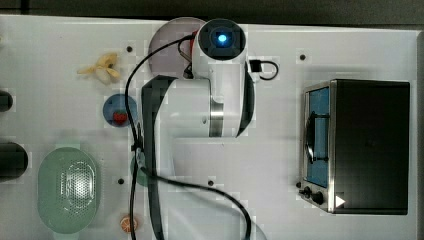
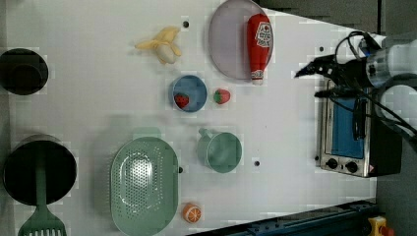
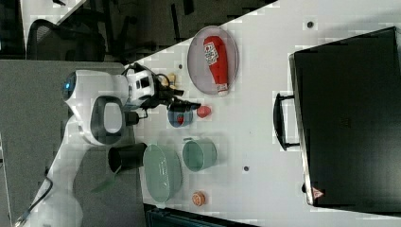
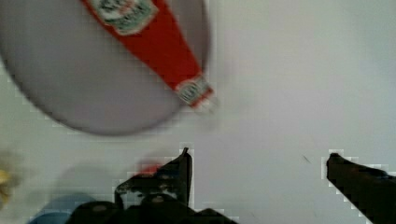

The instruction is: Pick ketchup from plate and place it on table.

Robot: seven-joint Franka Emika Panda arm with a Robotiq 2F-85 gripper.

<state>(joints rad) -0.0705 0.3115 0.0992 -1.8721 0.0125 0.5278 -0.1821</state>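
A white robot arm reaches over a white worktop (image 2: pixel 295 123) scattered with kitchen items. The ketchup (image 2: pixel 259 45), a slim red squeeze bottle with a white cap, lies flat on a large pale mauve-grey plate (image 2: pixel 226 39) at the far edge of the worktop in the left view. Its cap end pokes just past the plate's rim.

The gripper (image 4: pixel 257 163) is spread wide and holds nothing. In the wrist view its two dark fingertips (image 4: pixel 180 170) frame bare worktop, with the bottle's cap lying beyond them and not between them. In the left view the gripper (image 2: pixel 314 78) hangs off to the left view's right of the plate, apart from the bottle.

Around the plate sit a peeled banana (image 2: pixel 162 45), a small blue dish (image 2: pixel 189 93) with a strawberry in it, a second strawberry (image 2: pixel 222 96) just beside that dish, a green cup (image 2: pixel 221 151), a pale green colander (image 2: pixel 143 186) and an orange half (image 2: pixel 192 213). A toaster oven (image 2: pixel 349 137) stands at the left view's right.

The task looks barely begun: the bottle is untouched on its plate. What remains, judging from this, is bringing the gripper over the bottle, closing on it, lifting it, and setting it down on open worktop.
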